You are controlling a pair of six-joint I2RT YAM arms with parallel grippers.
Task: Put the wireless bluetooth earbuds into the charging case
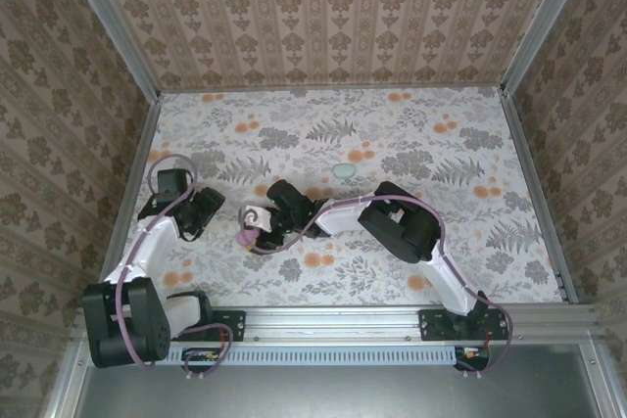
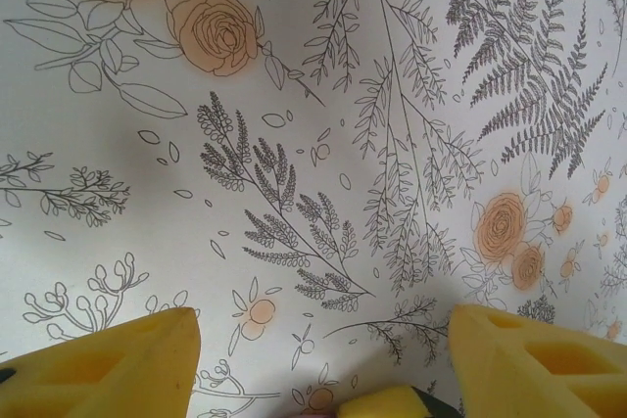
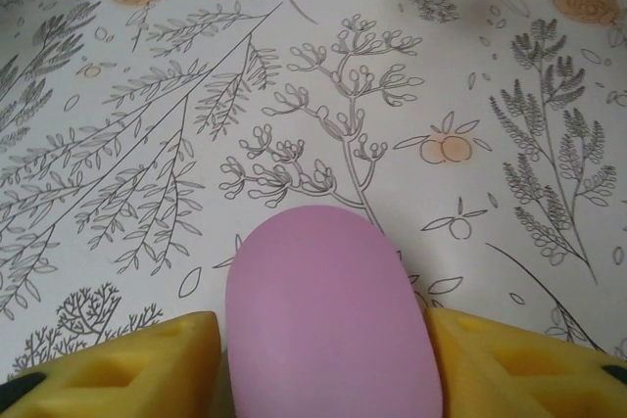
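With the left gripper (image 2: 323,340) hanging wide open at nine o'clock, the right gripper (image 3: 323,325) is closing around the pink charging case (image 3: 325,271) at the table's (image 1: 441,242) eight o'clock, where its smooth rounded shell is likely risking squirting free.

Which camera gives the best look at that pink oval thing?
The right wrist view: the pink case looms large between the yellow pads of the right hand. The top view shows it as a tiny pink spot at that hand's tip.
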